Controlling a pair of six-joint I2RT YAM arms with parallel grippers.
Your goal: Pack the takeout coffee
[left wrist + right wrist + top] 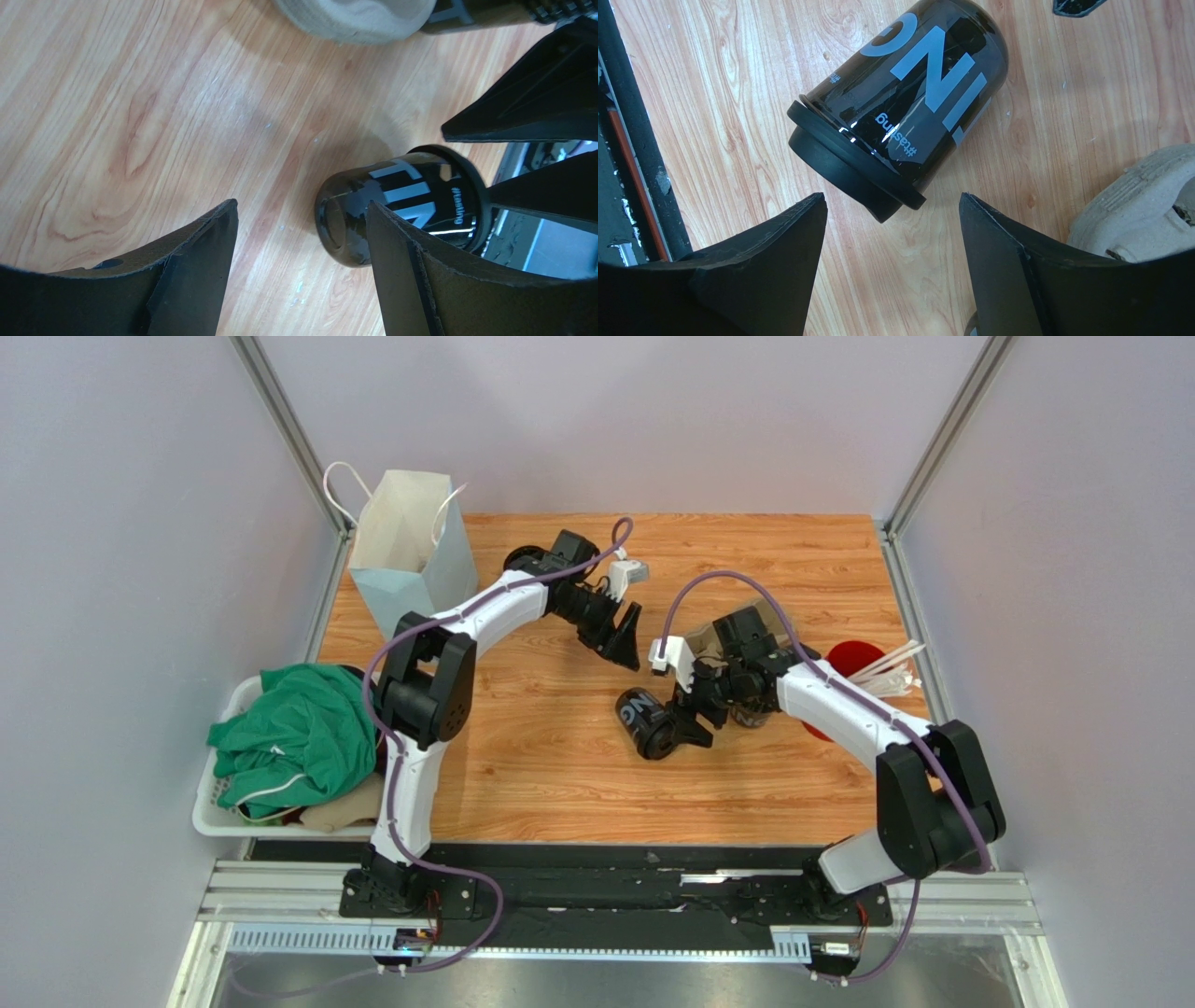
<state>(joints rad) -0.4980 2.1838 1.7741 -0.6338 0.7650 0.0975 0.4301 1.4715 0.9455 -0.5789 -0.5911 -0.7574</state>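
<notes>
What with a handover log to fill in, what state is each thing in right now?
takeout coffee: lying on its side on the table, lid on, not gripped
cardboard cup tray: on the table near the coffee, mostly out of view
paper bag: standing, top open
left gripper: open, empty
right gripper: open, empty
red cup: straws in it

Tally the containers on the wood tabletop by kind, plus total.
Cups: 3 (two black cups, red cup with straws)
Cardboard tray: 1
Paper bag: 1
Total: 5
</notes>
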